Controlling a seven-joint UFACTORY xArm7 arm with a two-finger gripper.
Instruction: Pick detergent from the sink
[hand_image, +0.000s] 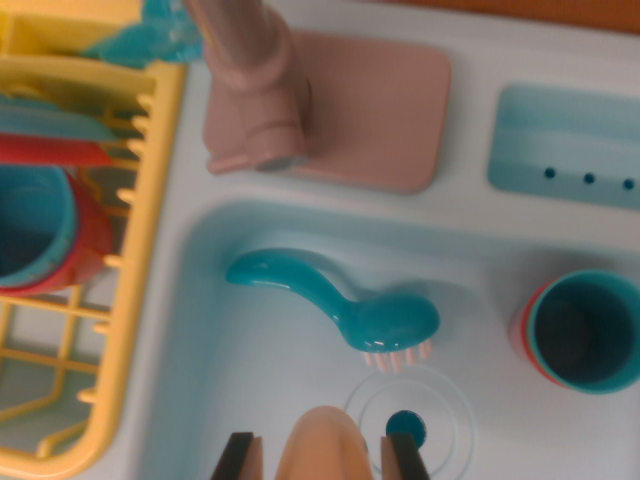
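The detergent bottle (322, 445) shows as a rounded peach shape at the bottom edge of the wrist view, over the sink basin (240, 340). My gripper (323, 458) has one finger on each side of it, and the brown pads (392, 455) sit tight against its sides, so it looks shut on the bottle. The bottle's lower part is out of frame. The round drain (406, 428) lies just to its right.
A teal dish brush (345, 305) lies across the basin. A teal and red cup (580, 330) stands at the basin's right. The mauve faucet (255, 85) rises behind. A yellow dish rack (95, 300) holding cups fills the left. A teal soap tray (565, 145) sits at the upper right.
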